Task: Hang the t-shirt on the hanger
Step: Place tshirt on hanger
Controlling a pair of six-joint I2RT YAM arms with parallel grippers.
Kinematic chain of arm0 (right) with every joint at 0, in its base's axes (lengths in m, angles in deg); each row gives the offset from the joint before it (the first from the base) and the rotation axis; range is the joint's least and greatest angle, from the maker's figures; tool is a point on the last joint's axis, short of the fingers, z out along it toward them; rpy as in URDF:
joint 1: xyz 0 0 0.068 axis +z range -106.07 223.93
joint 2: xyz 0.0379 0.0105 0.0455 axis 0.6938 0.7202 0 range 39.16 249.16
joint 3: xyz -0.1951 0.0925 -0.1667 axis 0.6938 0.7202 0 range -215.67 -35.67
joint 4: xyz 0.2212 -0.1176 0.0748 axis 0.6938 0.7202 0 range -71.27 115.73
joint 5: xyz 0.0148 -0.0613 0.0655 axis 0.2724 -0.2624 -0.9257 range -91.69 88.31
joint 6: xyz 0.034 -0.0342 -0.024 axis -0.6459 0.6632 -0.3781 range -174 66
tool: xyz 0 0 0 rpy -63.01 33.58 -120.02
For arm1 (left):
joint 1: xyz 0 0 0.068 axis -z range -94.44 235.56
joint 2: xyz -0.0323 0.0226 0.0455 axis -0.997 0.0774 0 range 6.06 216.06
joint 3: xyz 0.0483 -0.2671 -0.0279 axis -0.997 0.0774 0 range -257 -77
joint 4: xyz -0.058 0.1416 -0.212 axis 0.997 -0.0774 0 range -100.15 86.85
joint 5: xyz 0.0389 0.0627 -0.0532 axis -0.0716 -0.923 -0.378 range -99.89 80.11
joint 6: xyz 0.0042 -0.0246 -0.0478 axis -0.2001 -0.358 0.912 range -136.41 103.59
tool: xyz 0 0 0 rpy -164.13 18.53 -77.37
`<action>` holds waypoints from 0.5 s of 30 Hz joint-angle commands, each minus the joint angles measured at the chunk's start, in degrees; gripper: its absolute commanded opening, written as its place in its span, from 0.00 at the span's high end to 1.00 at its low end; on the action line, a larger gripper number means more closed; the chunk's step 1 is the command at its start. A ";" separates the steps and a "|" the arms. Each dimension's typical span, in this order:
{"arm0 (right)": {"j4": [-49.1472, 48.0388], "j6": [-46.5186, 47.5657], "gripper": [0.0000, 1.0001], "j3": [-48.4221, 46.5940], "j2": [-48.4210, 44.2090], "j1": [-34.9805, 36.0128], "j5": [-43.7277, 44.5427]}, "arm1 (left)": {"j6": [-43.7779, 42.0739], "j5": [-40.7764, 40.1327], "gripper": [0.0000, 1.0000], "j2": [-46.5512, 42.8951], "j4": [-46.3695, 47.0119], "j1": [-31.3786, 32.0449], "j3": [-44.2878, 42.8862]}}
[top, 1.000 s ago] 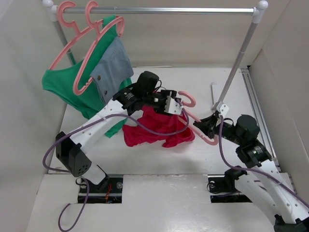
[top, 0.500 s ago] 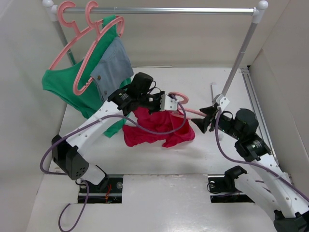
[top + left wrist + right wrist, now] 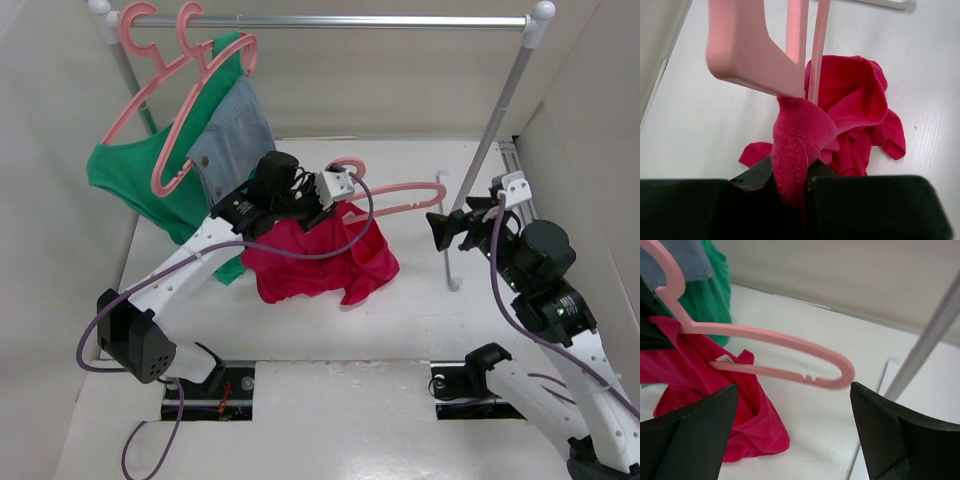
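- In the left wrist view, the dark fingers of the left gripper [image 3: 790, 182] are cut off by the lower edge. They are closed tight on a bunched fold of the crimson-red cloth t-shirt [image 3: 850, 100].
- The thin pink plastic hanger [image 3: 755, 55] runs out of the top of that frame. Its lower part is buried in the pinched fold, so it cannot be told whether it is clamped too.
- In the top view, the shirt's upper edge is hidden behind the left arm at frame centre, and the rest is draped down onto the white table [image 3: 300, 330].
- The hanger's long arm is seen reaching right from the shirt towards the right gripper [image 3: 438, 226].
- The right gripper's jaws are spread wide and nothing is held. The hanger's rounded end lies just beyond them, apart from both fingers.
- A small white label [image 3: 723, 359] is visible at the shirt's neck, just above the hanger's lower bar.
- A green garment [image 3: 130, 180] and a grey-blue denim piece [image 3: 235, 135] are hung at the upper left.
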 commanded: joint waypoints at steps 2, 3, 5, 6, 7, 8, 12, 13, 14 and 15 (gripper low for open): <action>5.70 -11.20 0.07 3.92 -0.73 0.16 6.49 | 8.79 -4.89 1.00 -2.66 5.95 -0.35 0.49; 4.39 -13.23 0.10 6.37 -0.03 0.16 3.00 | 10.80 -4.89 1.00 -2.66 6.47 -0.35 1.19; -2.52 -17.88 0.18 13.38 1.63 2.77 -1.67 | 12.22 -5.60 1.00 -3.19 7.00 -0.35 1.71; -4.92 -19.04 0.18 15.08 2.69 2.79 -1.69 | 12.23 -5.60 1.00 -3.19 7.00 -0.35 1.72; -7.03 -19.92 0.18 16.32 4.00 3.66 -1.69 | 12.75 -5.60 1.00 -3.19 7.00 -0.35 1.72; -9.58 -19.93 0.18 16.85 7.58 5.06 -1.69 | 13.36 -5.07 1.00 -3.80 7.00 -0.35 2.33; -11.43 -16.95 0.14 9.76 18.83 7.01 -0.46 | 13.89 -4.54 1.00 -3.81 7.00 -0.35 2.86; -11.97 -16.42 0.14 8.78 20.87 7.01 -0.46 | 13.90 -4.54 1.00 -3.81 7.52 -0.35 2.86; -12.58 -16.42 0.14 8.16 22.80 7.01 0.06 | 13.90 -4.54 1.00 -4.33 7.53 -0.35 2.86; -13.29 -16.42 0.14 7.63 26.04 7.01 0.06 | 13.90 -4.54 1.00 -4.33 7.53 -0.35 2.86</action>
